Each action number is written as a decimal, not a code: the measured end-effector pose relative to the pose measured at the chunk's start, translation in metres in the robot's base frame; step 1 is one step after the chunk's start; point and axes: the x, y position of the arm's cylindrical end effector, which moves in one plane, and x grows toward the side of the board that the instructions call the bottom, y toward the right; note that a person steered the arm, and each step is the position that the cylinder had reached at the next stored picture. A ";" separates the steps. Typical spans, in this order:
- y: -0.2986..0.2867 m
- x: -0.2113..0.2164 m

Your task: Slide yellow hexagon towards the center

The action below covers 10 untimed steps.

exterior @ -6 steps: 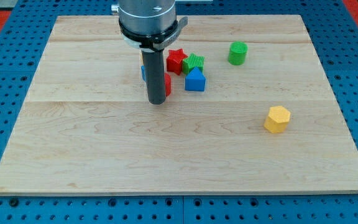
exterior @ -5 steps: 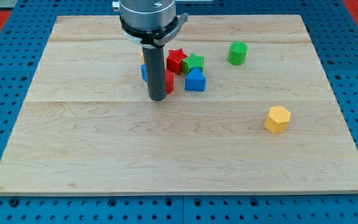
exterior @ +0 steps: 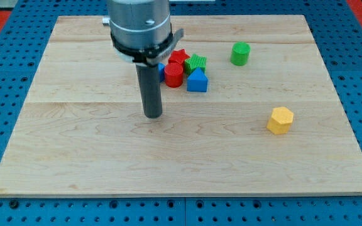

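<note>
The yellow hexagon (exterior: 280, 120) lies on the wooden board (exterior: 80, 150) at the view's right, below the middle height. My tip (exterior: 153, 115) rests on the board left of the centre, far to the left of the yellow hexagon and not touching it. The tip stands just below and left of a cluster of blocks.
The cluster above the tip holds a red cylinder (exterior: 173, 75), a red star (exterior: 179, 57), a green star (exterior: 196, 63), a blue block with a peaked top (exterior: 197, 81) and a blue block (exterior: 160, 70) partly hidden by the rod. A green cylinder (exterior: 240, 54) stands at the upper right.
My tip has moved down the view and slightly left, away from the cluster. The red cylinder, hidden behind the rod before, now shows fully. The yellow hexagon has not moved.
</note>
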 end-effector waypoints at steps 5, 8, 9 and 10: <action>0.212 0.058; 0.232 0.020; 0.200 0.019; 0.164 0.019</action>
